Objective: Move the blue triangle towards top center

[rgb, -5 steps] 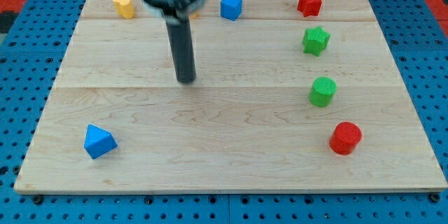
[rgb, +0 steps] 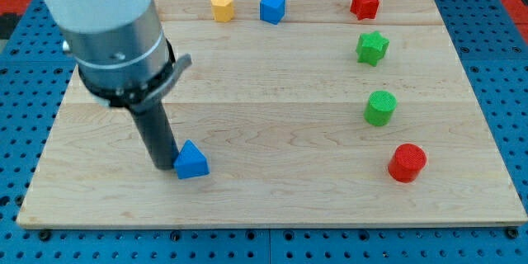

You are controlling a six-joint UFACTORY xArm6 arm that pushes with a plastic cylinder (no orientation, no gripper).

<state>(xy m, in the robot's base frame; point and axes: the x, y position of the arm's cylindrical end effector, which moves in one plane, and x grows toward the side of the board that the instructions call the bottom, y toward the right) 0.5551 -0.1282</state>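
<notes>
The blue triangle [rgb: 191,162] lies on the wooden board [rgb: 272,190], at the lower left of the middle. My tip [rgb: 162,166] stands on the board just to the view's left of the triangle, touching or nearly touching its left side. The rod rises from there to the large grey arm body, which covers the board's upper left corner.
A yellow block [rgb: 221,6] and a blue cube [rgb: 272,7] sit at the top centre. A red star [rgb: 365,3] is at the top right, with a green star [rgb: 372,48] and a green cylinder [rgb: 380,107] below it. A red cylinder [rgb: 407,162] is at the lower right.
My tip has moved from the upper middle of the board down to the lower left. The blue triangle has slid to the view's right. The arm body now covers the top left.
</notes>
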